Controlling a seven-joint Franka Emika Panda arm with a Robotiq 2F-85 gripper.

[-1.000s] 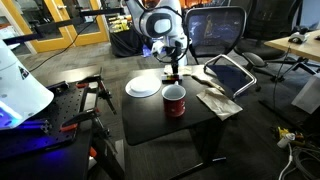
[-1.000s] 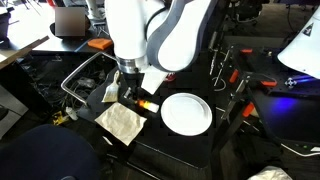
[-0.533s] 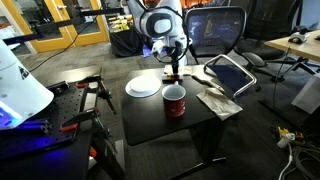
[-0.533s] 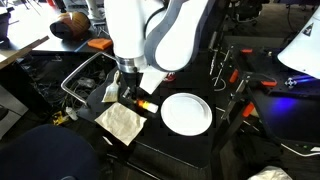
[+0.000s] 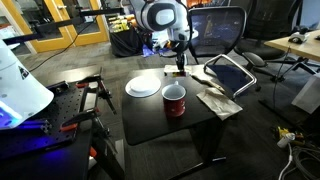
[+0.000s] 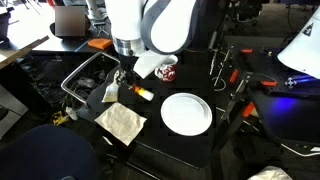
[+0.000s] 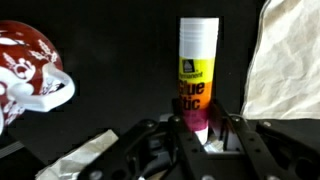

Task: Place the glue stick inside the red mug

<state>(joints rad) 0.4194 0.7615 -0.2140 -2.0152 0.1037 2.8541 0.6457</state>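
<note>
While your gripper (image 7: 203,133) is clamped on the glue stick (image 7: 197,72), pinching only its lower end between the 2 fingers (image 7: 238,140), most of the stick juts out past the fingertips, capped end foremost; in an exterior view the stick (image 5: 180,70) appears to hang clear of the black worktop (image 5: 150,115), near the far edge, away from the robot's base. Red mug (image 5: 174,101): upright, toward the opposite edge, apart from the stick, with the white plate (image 5: 143,86) near it. Crumpled cloth (image 5: 215,100): draped over 1 side edge. Probable hazards, as judged:
1. With so short a hold, the stick may pivot or slide out if you swing quickly.
2. If you cross too low, the free end may strike the mug's rim and tip the mug or push it toward the worktop's edge.
3. If you let go off-centre or from too high, the stick may glance off the rim onto the plate or over the edge.
</note>
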